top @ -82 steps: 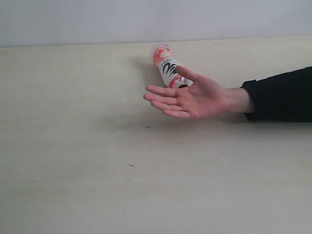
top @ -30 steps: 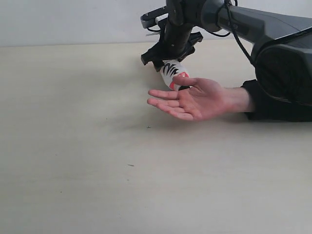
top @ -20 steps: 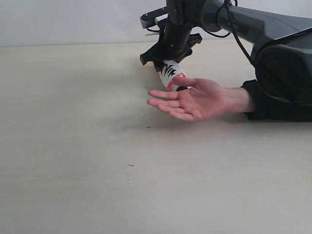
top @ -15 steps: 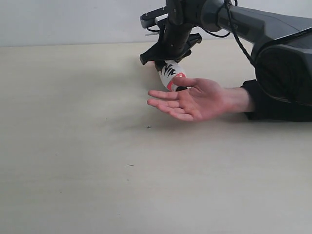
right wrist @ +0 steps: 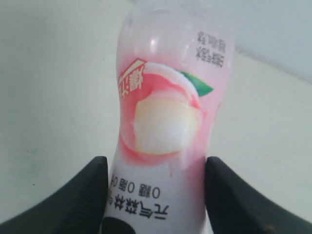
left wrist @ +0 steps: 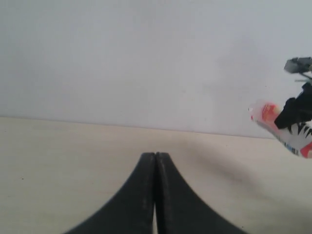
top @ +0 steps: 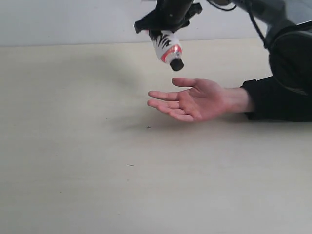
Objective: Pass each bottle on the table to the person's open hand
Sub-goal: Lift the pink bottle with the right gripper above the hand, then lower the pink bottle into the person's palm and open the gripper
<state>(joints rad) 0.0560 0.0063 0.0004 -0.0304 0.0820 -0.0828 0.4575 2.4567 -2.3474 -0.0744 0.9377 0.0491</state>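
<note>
My right gripper point(top: 161, 27) is shut on the pink-red bottle point(top: 165, 47) and holds it in the air, black cap point(top: 176, 64) pointing down. The bottle hangs above and slightly behind the person's open hand point(top: 192, 100), which rests palm up over the table point(top: 97, 170). In the right wrist view the bottle point(right wrist: 168, 122) fills the space between my black fingers point(right wrist: 83, 195). The left wrist view shows the same bottle point(left wrist: 287, 129) far off, and my left gripper point(left wrist: 155, 161) shut on nothing. No other bottles are in view.
The person's black sleeve point(top: 282, 97) lies along the right of the table. My right arm point(top: 292, 44) reaches in from the upper right. A pale wall point(top: 73, 19) backs the table.
My right gripper reached in and closed on the pink-red bottle lying behind the hand, then lifted it off the table. The hand has stayed in place.
</note>
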